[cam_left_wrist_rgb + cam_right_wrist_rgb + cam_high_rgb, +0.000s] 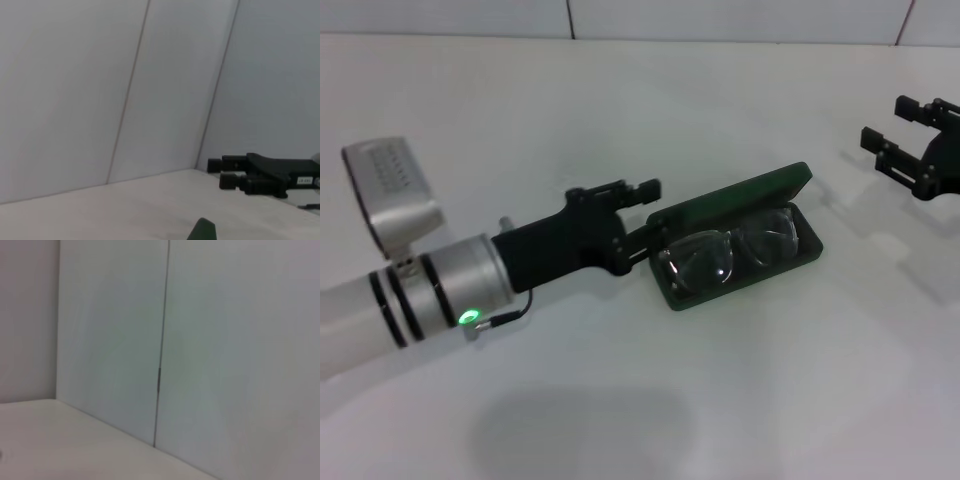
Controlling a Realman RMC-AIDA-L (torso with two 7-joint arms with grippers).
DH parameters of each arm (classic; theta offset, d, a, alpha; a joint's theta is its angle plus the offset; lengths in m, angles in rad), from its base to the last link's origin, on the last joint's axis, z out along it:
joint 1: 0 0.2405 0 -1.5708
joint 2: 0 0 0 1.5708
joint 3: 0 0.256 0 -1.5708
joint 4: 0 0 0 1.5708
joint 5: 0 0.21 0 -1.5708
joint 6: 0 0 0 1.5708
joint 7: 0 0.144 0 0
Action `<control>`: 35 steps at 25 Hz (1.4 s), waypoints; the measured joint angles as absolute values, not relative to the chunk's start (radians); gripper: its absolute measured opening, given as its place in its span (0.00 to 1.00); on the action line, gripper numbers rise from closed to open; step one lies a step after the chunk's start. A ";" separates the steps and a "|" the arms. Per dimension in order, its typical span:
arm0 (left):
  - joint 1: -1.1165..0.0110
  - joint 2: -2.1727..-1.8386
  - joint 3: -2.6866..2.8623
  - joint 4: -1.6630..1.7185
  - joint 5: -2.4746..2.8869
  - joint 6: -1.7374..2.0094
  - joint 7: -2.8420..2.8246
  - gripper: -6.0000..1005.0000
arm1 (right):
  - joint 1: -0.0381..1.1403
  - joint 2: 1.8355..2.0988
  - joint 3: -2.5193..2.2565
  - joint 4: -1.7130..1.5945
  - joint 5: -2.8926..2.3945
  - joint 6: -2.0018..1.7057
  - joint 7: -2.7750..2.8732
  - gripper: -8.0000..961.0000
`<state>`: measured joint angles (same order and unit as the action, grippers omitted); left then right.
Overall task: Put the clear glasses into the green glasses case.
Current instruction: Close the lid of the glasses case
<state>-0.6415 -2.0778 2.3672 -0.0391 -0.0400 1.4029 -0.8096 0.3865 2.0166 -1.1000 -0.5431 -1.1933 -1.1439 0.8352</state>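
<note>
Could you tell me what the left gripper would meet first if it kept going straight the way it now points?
Most likely the dark green hard clamshell case: the left gripper points at its near end, roughly level with the raised lid, though depth is unclear.

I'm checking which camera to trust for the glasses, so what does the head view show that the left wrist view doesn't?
Only the head view shows the clear glasses lying inside the open green glasses case, with the left gripper at the case's left end. Both the head view and the left wrist view show the seamed wall panels rising behind the table. Both show the right gripper off to the right, fingers apart, holding nothing, the white table, and some of the case, though the wrist view catches just a green corner.
</note>
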 joint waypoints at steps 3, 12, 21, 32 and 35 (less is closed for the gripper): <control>-0.670 -2.077 2.362 -0.036 -0.043 1.392 -0.836 0.50 | 0.374 2.016 -1.102 -0.531 -1.197 -1.181 0.835 0.57; -0.705 -2.079 2.364 -0.038 -0.042 1.332 -0.863 0.50 | 0.286 1.988 -1.094 -0.513 -1.292 -1.335 0.827 0.57; -0.709 -2.085 2.359 -0.002 -0.048 1.280 -0.868 0.50 | 0.279 2.016 -1.089 -0.320 -1.209 -1.331 0.592 0.57; -0.732 -2.083 2.356 0.020 -0.049 1.250 -0.895 0.50 | 0.384 2.027 -1.101 -0.185 -1.166 -1.217 0.533 0.57; -0.739 -2.082 2.356 0.020 -0.049 1.250 -0.897 0.50 | 0.422 2.027 -1.102 -0.154 -1.166 -1.193 0.534 0.57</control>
